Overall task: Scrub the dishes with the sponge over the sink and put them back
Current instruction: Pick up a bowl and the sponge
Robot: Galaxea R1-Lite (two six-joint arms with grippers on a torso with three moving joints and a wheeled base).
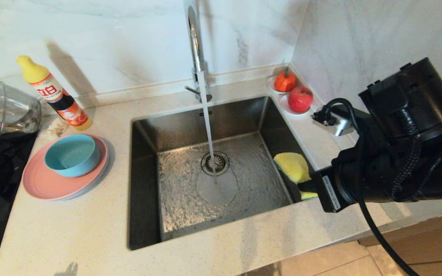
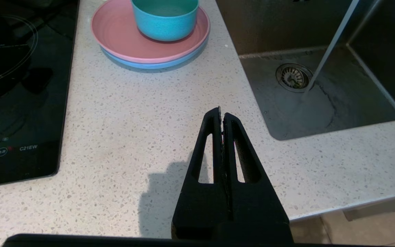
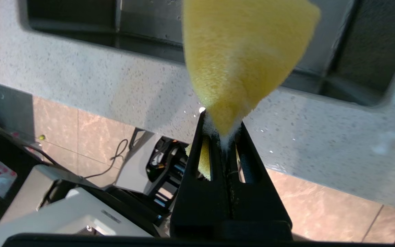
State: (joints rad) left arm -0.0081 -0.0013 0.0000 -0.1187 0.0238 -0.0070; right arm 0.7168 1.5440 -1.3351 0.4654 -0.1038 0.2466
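Water runs from the chrome faucet (image 1: 196, 46) into the steel sink (image 1: 190, 180) as the right end effector (image 3: 222, 132) pinches the yellow sponge (image 1: 292, 166) across its middle and holds it at the basin's right edge, the soft body bulging on both sides of the clamped tips. The dishes wait on the table (image 1: 90, 230) left of the basin: a teal bowl (image 1: 72, 155) stacked on a pink plate (image 1: 40, 180) with a grey-blue plate (image 2: 149, 64) beneath. The left end effector (image 2: 222, 115) hovers over the table's front, pressed closed on nothing. With the wet sponge gripped only by the fingertips, scrubbing pressure could tear it loose, and lifting the bowl carelessly could drag the plates toward the edge.
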